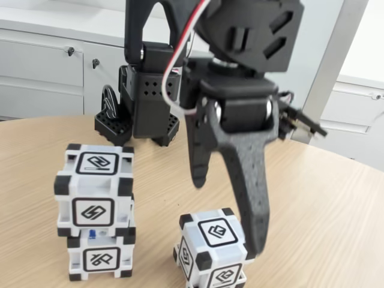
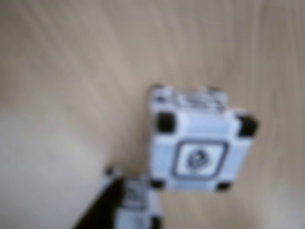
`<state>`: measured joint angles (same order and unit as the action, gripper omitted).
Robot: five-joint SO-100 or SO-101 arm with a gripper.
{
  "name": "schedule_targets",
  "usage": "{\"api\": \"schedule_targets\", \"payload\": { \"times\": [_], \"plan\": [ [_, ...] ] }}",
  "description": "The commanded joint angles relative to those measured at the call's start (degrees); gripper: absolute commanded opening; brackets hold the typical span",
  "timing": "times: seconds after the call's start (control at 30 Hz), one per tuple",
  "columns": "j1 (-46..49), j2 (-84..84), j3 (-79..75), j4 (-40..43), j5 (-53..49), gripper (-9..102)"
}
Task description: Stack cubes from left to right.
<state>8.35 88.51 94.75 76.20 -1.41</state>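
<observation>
In the fixed view two white cubes with black corners stand stacked at the left, the upper cube (image 1: 93, 187) resting on the lower cube (image 1: 99, 259). A third cube (image 1: 213, 252) sits alone on the table to their right. My black gripper (image 1: 229, 213) hangs open over this lone cube. Its long finger (image 1: 255, 204) reaches down beside the cube's right top corner, and the short finger ends above the cube's left side. The blurred wrist view shows one cube (image 2: 198, 152) from above, and part of another cube (image 2: 136, 207) beside a dark finger (image 2: 97, 215) at the bottom edge.
The arm's black base (image 1: 147, 102) stands at the back of the round wooden table (image 1: 336, 210). White cabinets (image 1: 42, 66) run behind it. The table's curved edge passes at the upper right.
</observation>
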Motion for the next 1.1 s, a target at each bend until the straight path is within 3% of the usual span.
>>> {"api": "schedule_targets", "payload": {
  "times": [0.0, 0.73, 1.07],
  "plan": [
    [0.53, 0.35, -2.72, -1.49, -1.14, 44],
    [0.53, -15.12, -8.09, -1.76, -3.08, 41],
    [0.53, -16.61, -8.09, -7.03, -1.85, 26]
  ]
}}
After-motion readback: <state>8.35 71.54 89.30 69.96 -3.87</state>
